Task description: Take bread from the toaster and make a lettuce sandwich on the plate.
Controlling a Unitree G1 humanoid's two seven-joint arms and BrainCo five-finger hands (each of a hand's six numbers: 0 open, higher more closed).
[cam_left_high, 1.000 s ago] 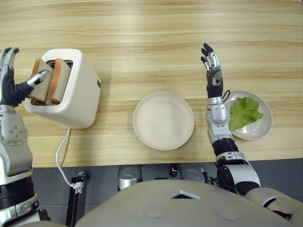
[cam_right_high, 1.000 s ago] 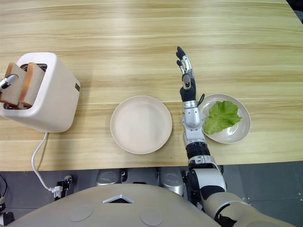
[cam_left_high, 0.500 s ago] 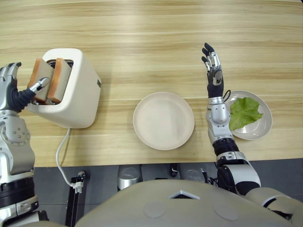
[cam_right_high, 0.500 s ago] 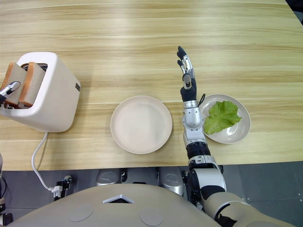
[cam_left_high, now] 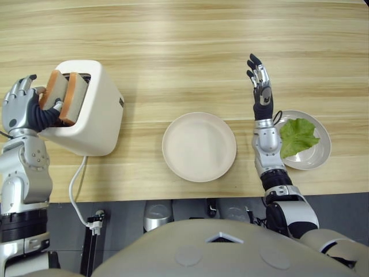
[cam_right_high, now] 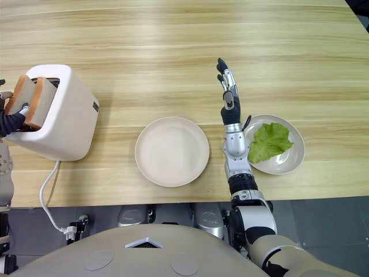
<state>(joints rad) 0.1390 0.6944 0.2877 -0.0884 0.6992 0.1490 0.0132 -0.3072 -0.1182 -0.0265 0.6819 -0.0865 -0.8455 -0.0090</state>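
1. At the left of the frame, the left hand [cam_left_high: 20,107] has moved in close. Its fingers now wrap round the outer slice of brown toasted bread [cam_left_high: 53,91]. A second ago they were spread open.
2. That slice still sits in the white boxy toaster [cam_left_high: 95,118], beside the second slice [cam_left_high: 74,98].
3. I think the bread is now ready to be lifted out.
4. The right hand [cam_left_high: 262,86] has stayed flat open and holds nothing. It is right of the round cream plate [cam_left_high: 199,147], next to the green lettuce leaf [cam_left_high: 297,137] in its small pale dish [cam_left_high: 326,147].
5. No bread is on the plate yet.
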